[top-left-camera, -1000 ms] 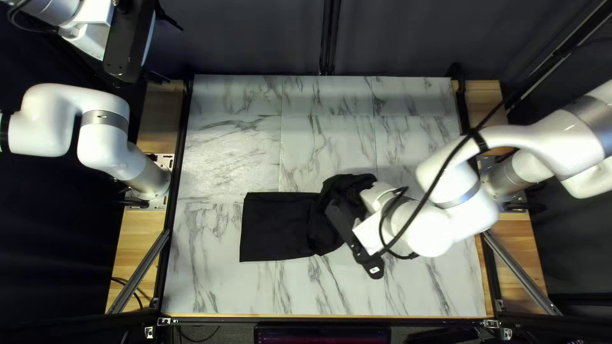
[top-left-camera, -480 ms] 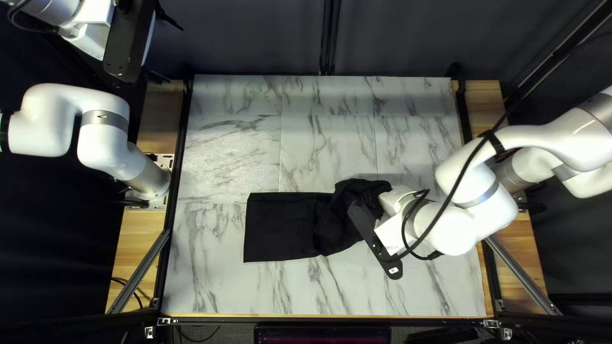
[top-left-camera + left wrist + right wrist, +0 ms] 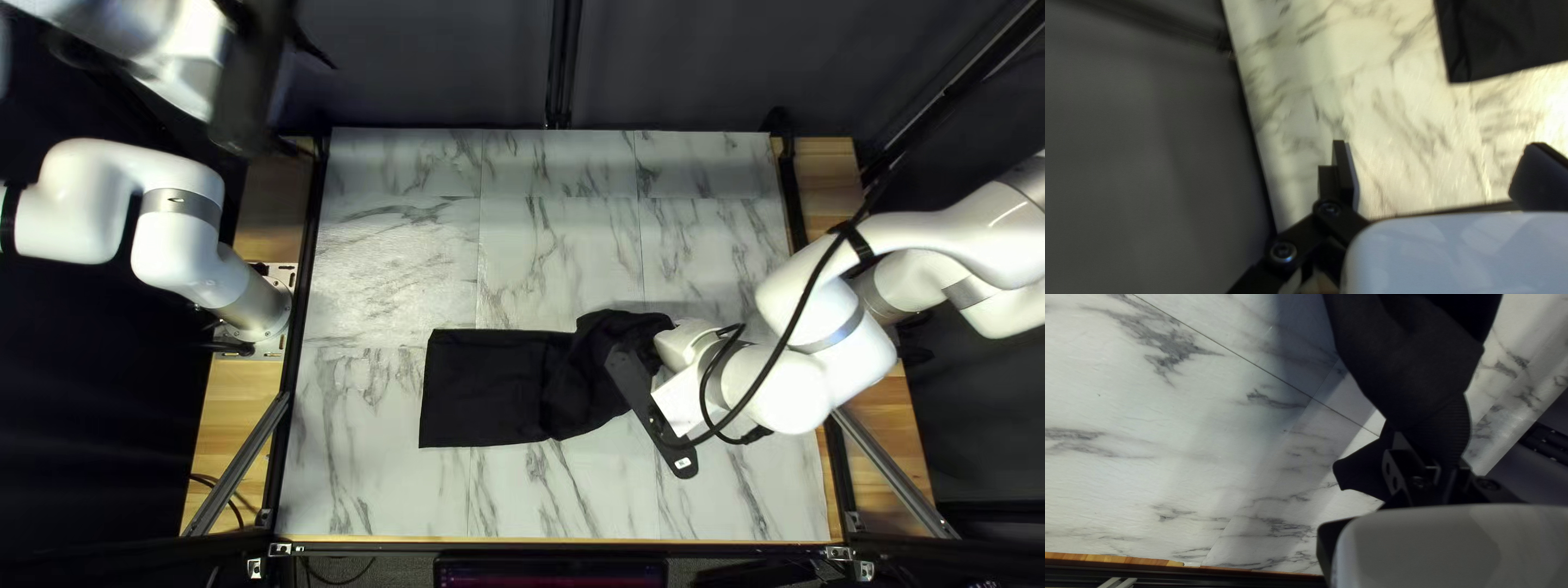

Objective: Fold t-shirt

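1. Black cloth, the shirt [image 3: 479, 387], lies on the counter [image 3: 381, 490]; its far-from-grip part is flat, while the end by your right gripper [image 3: 1429, 449] is bunched and twisted; pull too hard from there and you could skew the flat part or drag all of it out of square.
2. Your hold gathers the cloth narrowly; if it bites only a few layers, the others could slip free and leave the fold uneven.
3. A loose flap [image 3: 1361, 468] sticks out beside that gripper; lower it carelessly and it may tuck under as a crease.
4. Bring both arms to the bunched end together and they could knock each other; the right arm [image 3: 827, 338] reaches low over that side.
5. Your right gripper is clamped on the shirt; the cloth runs ahead from between its fingers, spreading as it goes.
6. Your left gripper [image 3: 1438, 158] has its fingers wide apart with nothing between them; the shirt's nearest corner lies ahead of it, well apart; judge that gap before you reach.
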`<control>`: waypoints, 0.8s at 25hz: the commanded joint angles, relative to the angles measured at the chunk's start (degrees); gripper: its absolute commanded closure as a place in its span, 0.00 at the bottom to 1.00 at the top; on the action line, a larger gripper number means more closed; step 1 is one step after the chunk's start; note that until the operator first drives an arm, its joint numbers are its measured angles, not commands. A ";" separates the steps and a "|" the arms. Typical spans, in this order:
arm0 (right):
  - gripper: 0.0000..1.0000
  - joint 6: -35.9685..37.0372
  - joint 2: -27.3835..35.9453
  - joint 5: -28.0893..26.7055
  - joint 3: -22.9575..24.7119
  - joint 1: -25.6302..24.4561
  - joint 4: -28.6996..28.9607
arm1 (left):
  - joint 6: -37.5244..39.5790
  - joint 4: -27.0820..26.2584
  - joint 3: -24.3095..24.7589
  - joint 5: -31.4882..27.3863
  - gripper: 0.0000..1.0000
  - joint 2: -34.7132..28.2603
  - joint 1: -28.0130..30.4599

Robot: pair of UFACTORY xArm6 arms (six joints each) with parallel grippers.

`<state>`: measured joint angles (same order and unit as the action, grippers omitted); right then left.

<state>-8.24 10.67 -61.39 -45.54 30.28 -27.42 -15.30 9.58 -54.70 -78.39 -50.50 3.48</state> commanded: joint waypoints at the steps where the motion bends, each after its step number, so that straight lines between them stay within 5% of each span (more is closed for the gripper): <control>1: 1.00 -1.23 1.83 0.80 2.63 0.43 0.31 | 10.57 2.74 6.73 11.88 0.00 5.39 8.31; 9: 1.00 -1.38 1.75 1.19 3.10 0.01 0.58 | 30.14 8.60 14.97 25.72 0.00 16.82 18.61; 14: 1.00 -1.24 3.24 0.27 4.01 -0.32 0.82 | 31.06 5.99 14.97 33.82 0.00 26.46 17.50; 20: 1.00 -1.79 3.85 -0.48 4.85 -0.12 1.90 | 33.28 5.79 15.11 37.76 0.00 30.25 18.18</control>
<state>-10.03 14.58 -61.72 -40.72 30.21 -25.81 16.49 15.01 -40.21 -42.23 -21.23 21.22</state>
